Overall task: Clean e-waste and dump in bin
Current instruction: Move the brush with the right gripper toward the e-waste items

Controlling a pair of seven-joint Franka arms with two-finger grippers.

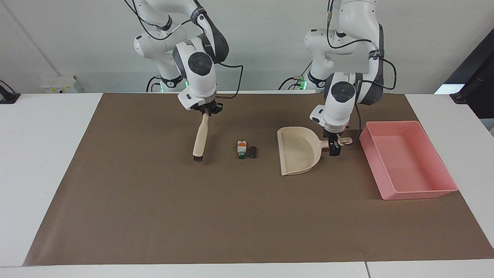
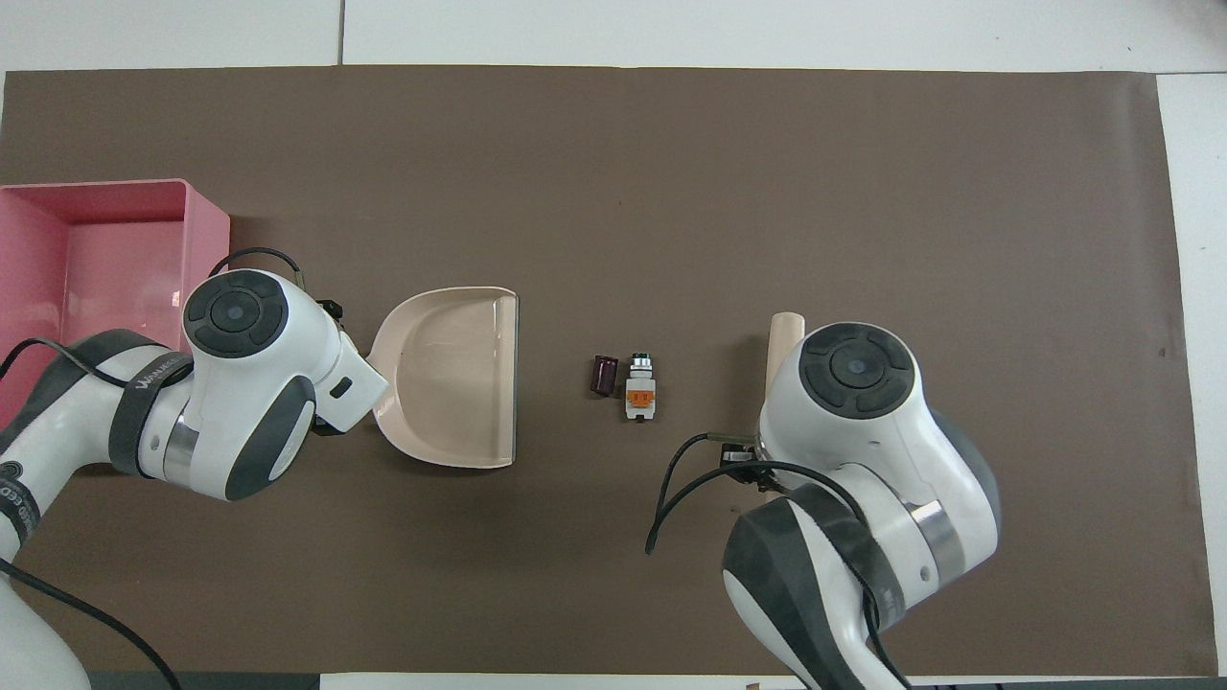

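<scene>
The e-waste lies mid-mat: a white block with an orange patch and green tip [image 1: 241,149] [image 2: 639,391], and just beside it a dark stubby cylinder [image 1: 252,151] [image 2: 603,374]. My right gripper [image 1: 207,110] is shut on the handle of a beige brush [image 1: 200,137] [image 2: 786,331]. The brush hangs bristles down, close to the mat, beside the e-waste toward the right arm's end. My left gripper [image 1: 335,148] is open at the handle of the beige dustpan [image 1: 297,154] [image 2: 451,379]. The dustpan rests on the mat, its mouth facing the e-waste. The pink bin [image 1: 418,192] [image 2: 115,187] stands beside the dustpan.
A brown mat [image 1: 231,216] covers most of the white table. The bin is at the left arm's end of the mat. In the overhead view both wrists cover their grippers.
</scene>
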